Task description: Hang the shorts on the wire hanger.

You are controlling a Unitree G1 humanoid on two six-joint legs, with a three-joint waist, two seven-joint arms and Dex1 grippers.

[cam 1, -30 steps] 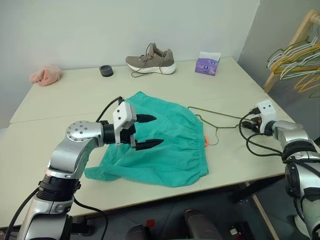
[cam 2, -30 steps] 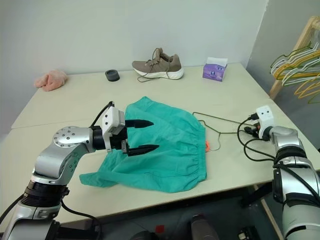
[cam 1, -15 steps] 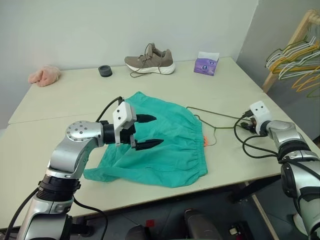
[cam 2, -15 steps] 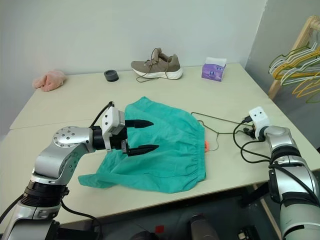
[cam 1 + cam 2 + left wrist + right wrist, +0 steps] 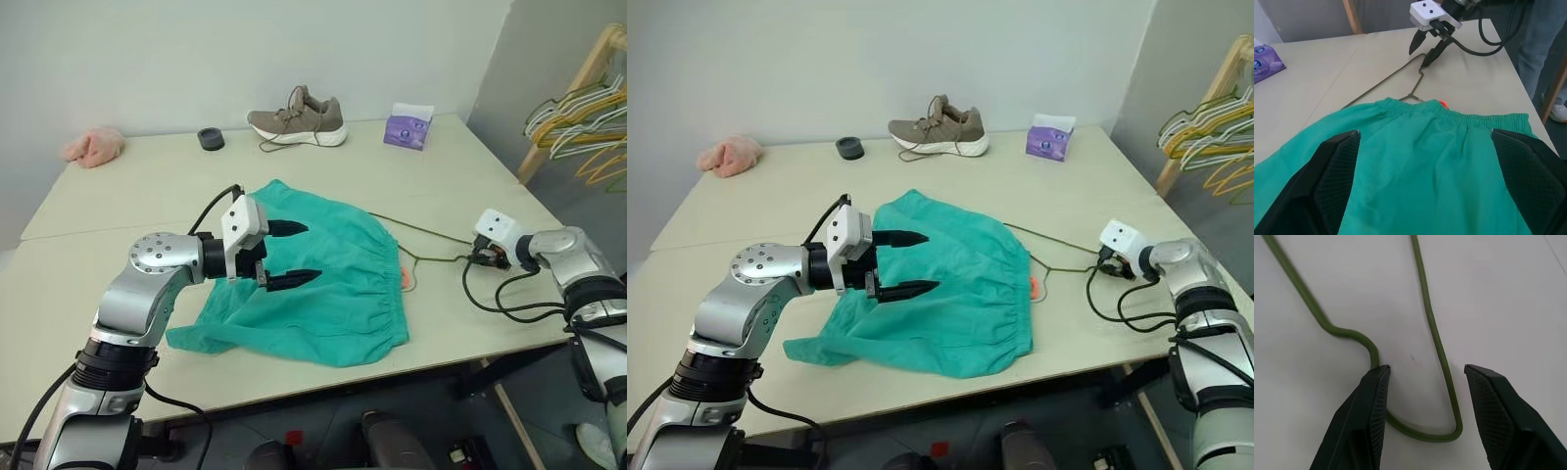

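Observation:
The teal-green shorts (image 5: 333,289) lie spread flat on the table, waistband to the right, with the orange drawstring end (image 5: 403,277) at its edge. My left gripper (image 5: 312,253) hovers open well above the shorts, holding nothing. The thin olive wire hanger (image 5: 431,235) lies on the table to the right of the shorts, partly hidden under the fabric. My right gripper (image 5: 1425,368) points down at the hanger's hook (image 5: 1437,340). It is open, its two fingers straddling the hook's bend at the table surface. The left wrist view shows it too, as the right gripper (image 5: 1419,56).
At the table's back stand a brown shoe (image 5: 296,116), a purple tissue box (image 5: 409,124), a black roll (image 5: 210,138) and a pink cloth (image 5: 93,146). A wooden rack (image 5: 588,69) with bunched hangers stands off the right side. The table's right edge is near my right arm.
My right gripper has rolled, tipped downward and come in slightly to sit over the hanger's hook. The left arm and the shorts have not moved.

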